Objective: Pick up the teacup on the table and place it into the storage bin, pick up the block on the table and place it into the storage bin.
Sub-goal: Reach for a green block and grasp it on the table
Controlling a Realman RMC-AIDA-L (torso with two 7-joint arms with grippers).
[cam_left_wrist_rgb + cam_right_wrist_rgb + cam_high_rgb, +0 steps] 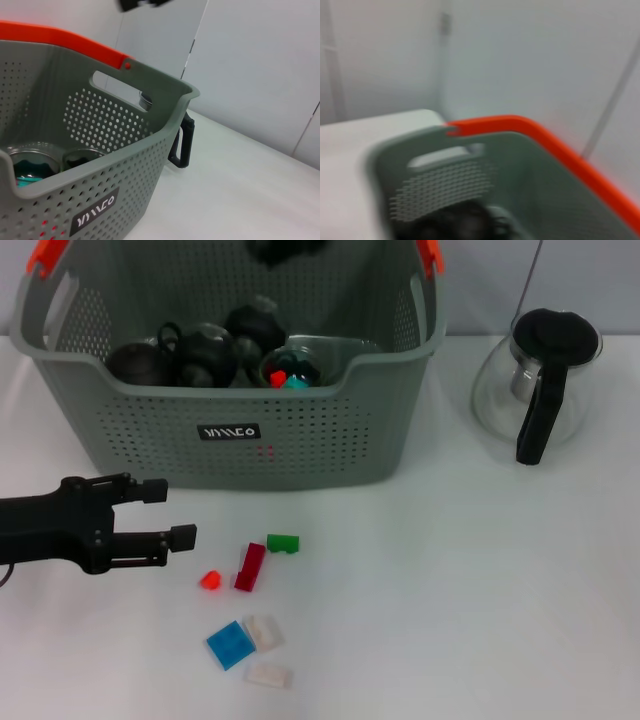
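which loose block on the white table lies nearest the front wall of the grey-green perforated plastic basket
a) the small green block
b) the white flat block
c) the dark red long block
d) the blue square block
a: in the head view the small green block lies closest below the front wall of the grey-green perforated plastic basket, with the dark red long block, blue square block and white flat block farther out.

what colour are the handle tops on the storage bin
Orange-red, on the grey-green storage bin; the left wrist view shows one handle top best.
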